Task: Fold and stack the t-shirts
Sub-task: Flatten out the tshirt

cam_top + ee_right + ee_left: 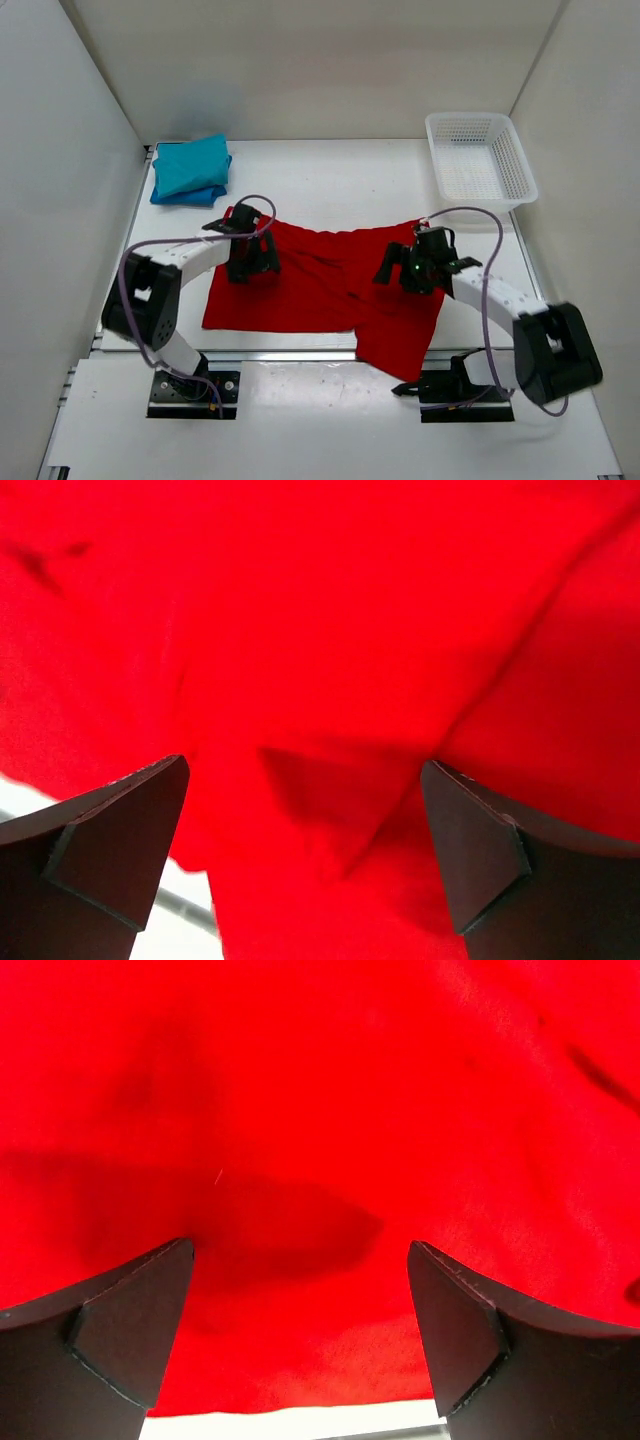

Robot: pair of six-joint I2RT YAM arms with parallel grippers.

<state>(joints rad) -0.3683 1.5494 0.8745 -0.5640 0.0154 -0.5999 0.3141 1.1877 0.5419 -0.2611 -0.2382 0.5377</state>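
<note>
Both my left jaws and my right jaws stand wide apart and grip nothing; each pair hangs just above the red t-shirt (310, 290), the left over its 10 o'clock corner, the right over its 2 o'clock side. The shirt lies spread across the middle of the tabletop (330, 185), creased through its centre, and its 5 o'clock part droops over the near edge. At 11 o'clock the teal t-shirt (192, 165) sits folded on top of the blue t-shirt (185, 195), and the white mesh basket (470, 118) rests at 1 o'clock, close to the cloth. I judge the overhang to be the main risk: a pull toward me could let the weight of the hanging part drag the whole shirt off. The creases could also make me pinch two layers at once and fold crookedly, and the looping cable (487, 270) on my right arm might catch the cloth. I can read no brand, label or writing anywhere.
</note>
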